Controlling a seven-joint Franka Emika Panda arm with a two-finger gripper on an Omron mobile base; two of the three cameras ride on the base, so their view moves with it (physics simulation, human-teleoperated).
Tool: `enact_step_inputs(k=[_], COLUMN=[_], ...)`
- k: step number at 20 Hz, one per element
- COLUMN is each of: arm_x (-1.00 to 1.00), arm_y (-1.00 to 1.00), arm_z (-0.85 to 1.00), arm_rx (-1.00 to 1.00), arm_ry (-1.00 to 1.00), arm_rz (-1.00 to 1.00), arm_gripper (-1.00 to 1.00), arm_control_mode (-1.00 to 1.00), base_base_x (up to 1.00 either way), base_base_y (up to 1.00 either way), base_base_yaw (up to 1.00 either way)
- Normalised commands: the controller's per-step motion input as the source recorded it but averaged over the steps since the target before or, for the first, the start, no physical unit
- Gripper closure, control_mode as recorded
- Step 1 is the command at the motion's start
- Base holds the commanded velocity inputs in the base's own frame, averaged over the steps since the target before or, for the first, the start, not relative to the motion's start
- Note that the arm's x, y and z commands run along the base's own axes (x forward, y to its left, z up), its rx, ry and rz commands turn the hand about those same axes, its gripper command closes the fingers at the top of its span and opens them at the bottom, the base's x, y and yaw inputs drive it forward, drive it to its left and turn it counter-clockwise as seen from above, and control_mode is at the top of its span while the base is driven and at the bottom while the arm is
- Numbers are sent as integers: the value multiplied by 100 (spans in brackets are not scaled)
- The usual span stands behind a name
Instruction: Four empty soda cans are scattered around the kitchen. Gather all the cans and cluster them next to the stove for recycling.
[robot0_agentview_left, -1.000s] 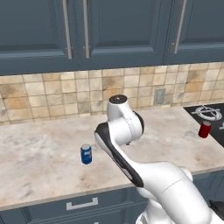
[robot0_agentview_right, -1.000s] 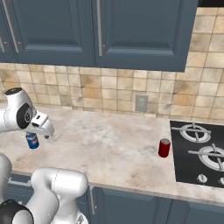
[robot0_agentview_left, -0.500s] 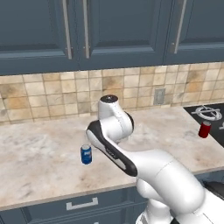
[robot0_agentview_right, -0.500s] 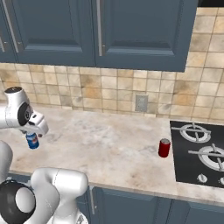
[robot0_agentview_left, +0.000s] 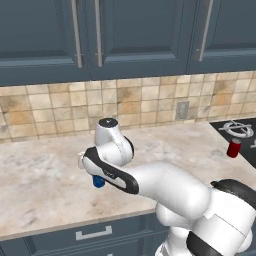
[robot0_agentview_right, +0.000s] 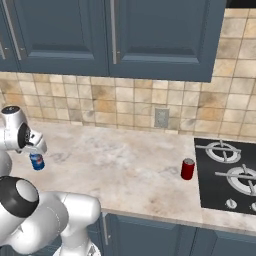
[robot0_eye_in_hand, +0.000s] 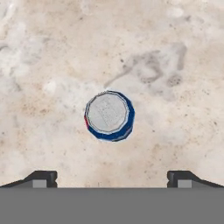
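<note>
kitchen scene: beige marbled surface (robot0_agentview_right: 125, 170) under dark blue wall cabinets (robot0_agentview_right: 150, 35), tan tile backsplash (robot0_agentview_right: 125, 105) with a grey wall outlet (robot0_agentview_right: 161, 118) in it. drawer fronts below the surface edge, one with a silver handle (robot0_agentview_left: 93, 233) in the left base view.

blue can (robot0_eye_in_hand: 109, 116) stands upright on the surface, silvery top facing the hand camera, a sliver of red showing on its side. in the hand view it sits roughly centred between the two finger tips (robot0_eye_in_hand: 41, 178), above them in frame, touching neither. end effector (robot0_eye_in_hand: 112, 179) is spread wide and released, nothing between the jaws; it hangs over the can looking straight down.

left base view: the blue can (robot0_agentview_left: 98, 181) is mostly hidden behind the arm's forearm link, only its lower part visible. right base view: the blue can (robot0_agentview_right: 36, 161) is at the far left of the surface, just beneath the white wrist.

red can (robot0_agentview_right: 187, 169) stands upright on the surface just beside the left edge of the stove (robot0_agentview_right: 235, 180), apart from it by a thin gap. same red can (robot0_agentview_left: 233, 148) at the right edge in the left base view, next to the black cooktop (robot0_agentview_left: 240, 132). blue and red cans are well apart.

stove burners with silver grates, small pale knobs (robot0_agentview_right: 231, 203) along the front edge.
</note>
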Motion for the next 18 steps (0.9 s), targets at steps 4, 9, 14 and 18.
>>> enact_step_inputs(k=[4, 9, 14, 18], arm_x=[15, 8, 17, 9], arm_y=[18, -21, -23, 13], arm_z=[26, -3, -38, -16], arm_rx=[0, 0, 0, 0], arm_ry=[0, 2, 3, 0], arm_rz=[0, 0, 0, 0], arm_gripper=[-100, -100, -100, -100], arm_control_mode=[-100, -100, -100, -100], base_base_x=[0, 0, 0, 0], base_base_y=[0, 0, 0, 0], base_base_yaw=[0, 0, 0, 0])
